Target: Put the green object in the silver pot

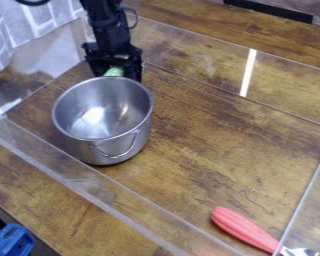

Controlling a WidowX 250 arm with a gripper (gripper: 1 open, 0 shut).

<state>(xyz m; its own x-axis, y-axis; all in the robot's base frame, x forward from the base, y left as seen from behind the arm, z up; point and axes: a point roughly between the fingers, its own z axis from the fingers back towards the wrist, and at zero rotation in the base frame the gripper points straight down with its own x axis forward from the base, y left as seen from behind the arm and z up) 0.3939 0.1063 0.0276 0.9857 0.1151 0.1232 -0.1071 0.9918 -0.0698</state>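
From where I'm standing, nearest thing first: silver pot [105,122] sits upright on the wood table [190,150], mouth up, w/ nothing green visible inside. Red-handled utensil [246,229] lies well apart from the pot, toward the table's near right, & something blue [12,241] sits in the near left corner. Neither looks needed for the job.

Just beyond the pot's far rim is the green object [115,72], w/ the black gripper [112,66] right down at it. So it's outside the pot, & the task isn't done. Arm's at the obj., which I'd call the grasping stage. Left to do, approx. in order: get a firm hold, lift above the rim, bring it over the pot's mouth, let go inside.

Hard to make out: can't tell if the fingers are open, closed or actually gripping the green thing; they're dark, small & blurry. Pot's rim may hide the obj.'s lower part, so no telling if it's on the table or a bit up. Utensil's far end & the blue thing are cut off by the frame edge, & the arm's upper part runs out of view at the top.
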